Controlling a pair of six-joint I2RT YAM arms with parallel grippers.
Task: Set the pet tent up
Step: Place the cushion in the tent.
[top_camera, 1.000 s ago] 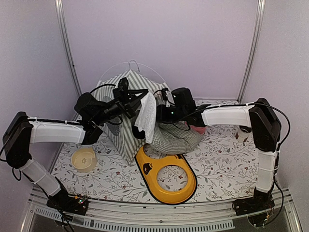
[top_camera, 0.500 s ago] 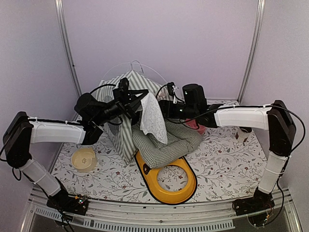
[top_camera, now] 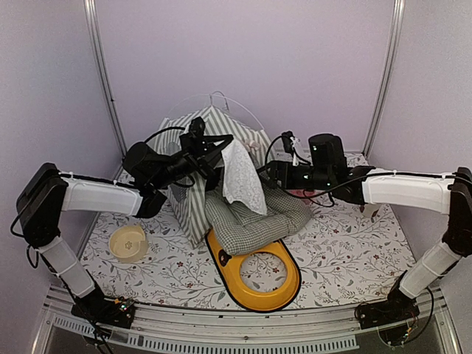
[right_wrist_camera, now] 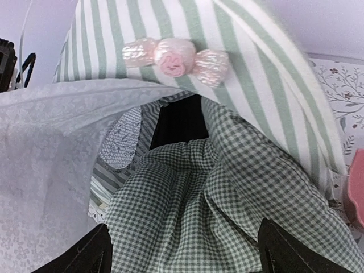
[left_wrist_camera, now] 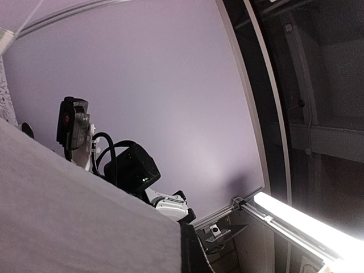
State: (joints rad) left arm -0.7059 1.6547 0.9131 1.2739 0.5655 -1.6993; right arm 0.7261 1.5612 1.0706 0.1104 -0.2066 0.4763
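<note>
Pinching the flap [top_camera: 240, 173] of the tent [top_camera: 214, 122], upright at the back of the table [top_camera: 354, 251], with the left claw [top_camera: 214, 147] clamped on it; poising the right claw [top_camera: 267, 173], spread wide, before the cushion [top_camera: 251, 217] lying half inside. Risking a toppled tent by shoving hard, or a dropped flap.

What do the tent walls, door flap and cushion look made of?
Pet tent: matte striped cloth, likely woven; it creases softly. Door flap: thin white mesh or lace, finely patterned. Cushion: green-checked cloth, apparently padded; puffy folds.
</note>
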